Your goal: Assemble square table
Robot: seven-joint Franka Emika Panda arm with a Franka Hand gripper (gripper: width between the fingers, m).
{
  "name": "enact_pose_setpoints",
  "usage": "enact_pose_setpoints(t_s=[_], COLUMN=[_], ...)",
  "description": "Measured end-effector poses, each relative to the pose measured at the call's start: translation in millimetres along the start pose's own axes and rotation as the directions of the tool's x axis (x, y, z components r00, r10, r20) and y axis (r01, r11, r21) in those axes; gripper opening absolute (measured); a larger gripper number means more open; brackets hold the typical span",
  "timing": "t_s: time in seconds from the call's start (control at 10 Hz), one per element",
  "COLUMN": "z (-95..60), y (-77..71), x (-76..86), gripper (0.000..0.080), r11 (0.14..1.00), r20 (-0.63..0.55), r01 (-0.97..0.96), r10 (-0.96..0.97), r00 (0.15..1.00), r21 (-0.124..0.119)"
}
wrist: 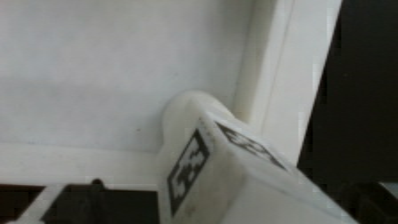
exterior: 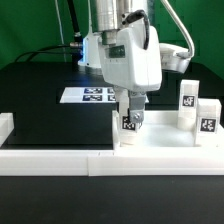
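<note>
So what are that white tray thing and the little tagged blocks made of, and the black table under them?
The square table top looks like white moulded plastic: uniform colour, smooth matt faces, raised rim. The legs look like the same plastic, each bearing a black-and-white tag that may be printed paper. The table surface is matt black, possibly cloth or a mat; the pictures leave that open.

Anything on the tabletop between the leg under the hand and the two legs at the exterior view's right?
No. In the exterior view, only bare tabletop lies between the leg under the hand and the two legs.
</note>
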State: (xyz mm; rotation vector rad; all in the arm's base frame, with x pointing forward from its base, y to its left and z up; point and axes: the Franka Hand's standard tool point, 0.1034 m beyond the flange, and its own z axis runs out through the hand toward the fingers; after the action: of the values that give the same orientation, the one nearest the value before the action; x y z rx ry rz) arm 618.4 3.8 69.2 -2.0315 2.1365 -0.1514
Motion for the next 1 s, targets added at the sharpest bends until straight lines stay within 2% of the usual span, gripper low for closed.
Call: enact_pose_setpoints(t_s=[0.1, 0.2, 0.3, 0.4, 0.5, 0.6, 0.8, 1.0], z=[0.0, 0.4, 0.2, -0.1, -1.7, -3.3, -1.5, -1.6], y=[0.0, 0.2, 0.1, 1.2, -0.8, -3.7, -2.7, -2.8], x=[0.0, 1.8, 2.2, 8.8, 4.9, 3.0, 5.2, 6.4], gripper=[0.0649, 0.0515, 0.0376, 0.0294, 0.0294, 0.0294, 0.0294, 0.0293], r11=[1.000, 0.980, 0.987, 0.979, 0.912, 0.790, 0.611, 0.498], r20=[0.000, -0.001, -0.003, -0.012, -0.020, -0.020, -0.005, 0.003], r01=[0.000, 0.200, 0.159, 0.203, 0.409, 0.610, 0.789, 0.864], r10=[0.000, -0.200, -0.159, -0.203, -0.410, -0.612, -0.791, -0.866], r00=[1.000, 0.980, 0.987, 0.979, 0.912, 0.791, 0.612, 0.500], r21=[0.000, 0.000, 0.000, -0.004, -0.027, -0.060, -0.073, -0.078])
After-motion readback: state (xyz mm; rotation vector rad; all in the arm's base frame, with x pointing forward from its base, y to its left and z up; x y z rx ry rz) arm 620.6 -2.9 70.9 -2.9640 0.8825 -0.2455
